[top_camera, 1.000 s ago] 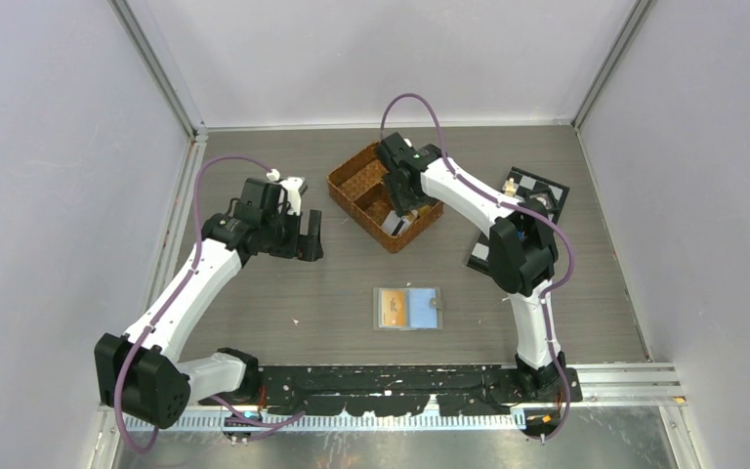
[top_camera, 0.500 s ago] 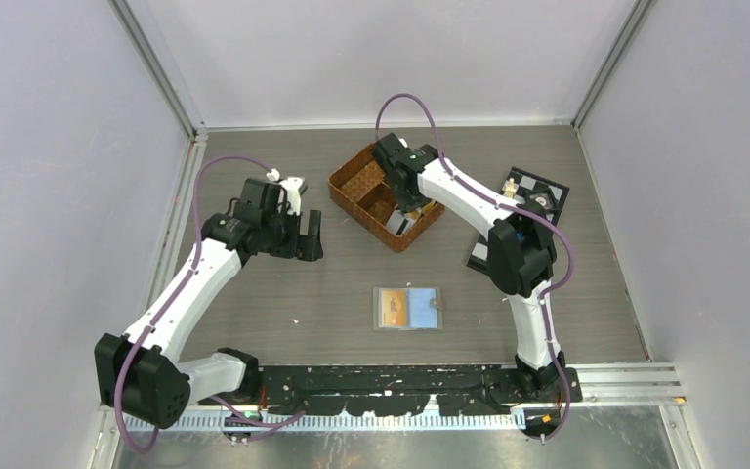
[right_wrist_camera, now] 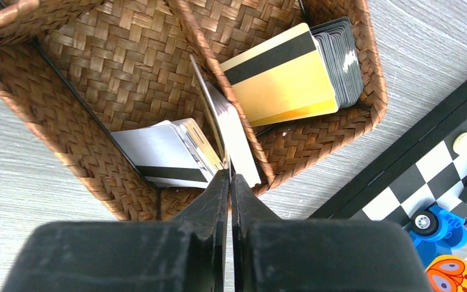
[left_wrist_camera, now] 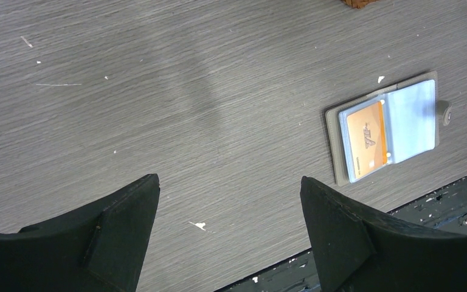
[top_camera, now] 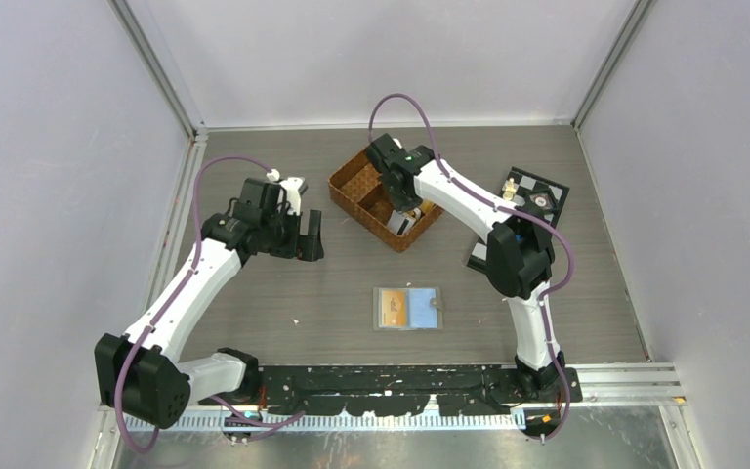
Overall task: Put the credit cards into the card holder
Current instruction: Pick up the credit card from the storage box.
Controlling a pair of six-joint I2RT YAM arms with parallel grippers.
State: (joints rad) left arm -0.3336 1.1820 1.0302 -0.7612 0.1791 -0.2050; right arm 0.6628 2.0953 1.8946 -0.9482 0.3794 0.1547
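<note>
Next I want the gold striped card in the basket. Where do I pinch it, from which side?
Probably straight from above: pinch the gold card by its long edge opposite the stripe. It lies on the grey stack, the basket walls block side approaches, and a dark gap shows beside that edge.

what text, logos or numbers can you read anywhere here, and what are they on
Nothing here can be read.
orange card in the card holder: a logo and a line of print, too blurred to read.
gold card and grey card in the basket: dark stripes only, no text showing.
</note>
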